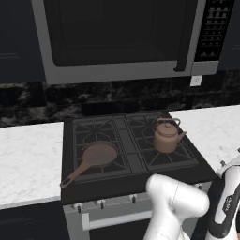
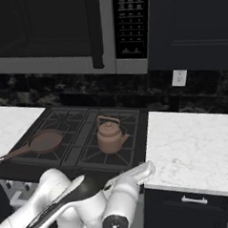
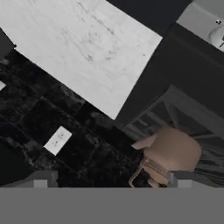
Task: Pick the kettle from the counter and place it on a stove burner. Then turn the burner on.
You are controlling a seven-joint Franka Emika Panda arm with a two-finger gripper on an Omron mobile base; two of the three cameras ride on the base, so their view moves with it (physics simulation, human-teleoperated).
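The copper-brown kettle [image 1: 166, 136] [image 2: 109, 135] stands upright on the black grate of the right-hand stove burner [image 1: 161, 157] [image 2: 109, 157], spout toward the white marble counter [image 1: 211, 126] [image 2: 189, 144]. In the hand view the kettle [image 3: 173, 153] appears rolled over at the lower right, beside the counter [image 3: 87, 48]. My gripper [image 3: 112, 180] is open, its two fingertips [image 3: 41, 179] far apart at the bottom edge, with nothing held between them. It hangs away from the kettle, with the arm folded low in front of the stove.
A brown long-handled frying pan [image 1: 96, 157] [image 2: 41, 142] lies on the left front burner. Small knobs [image 1: 101, 203] line the stove's front. A microwave [image 1: 117, 37] hangs above. A wall outlet [image 2: 179, 77] [image 3: 57, 140] sits on the dark backsplash.
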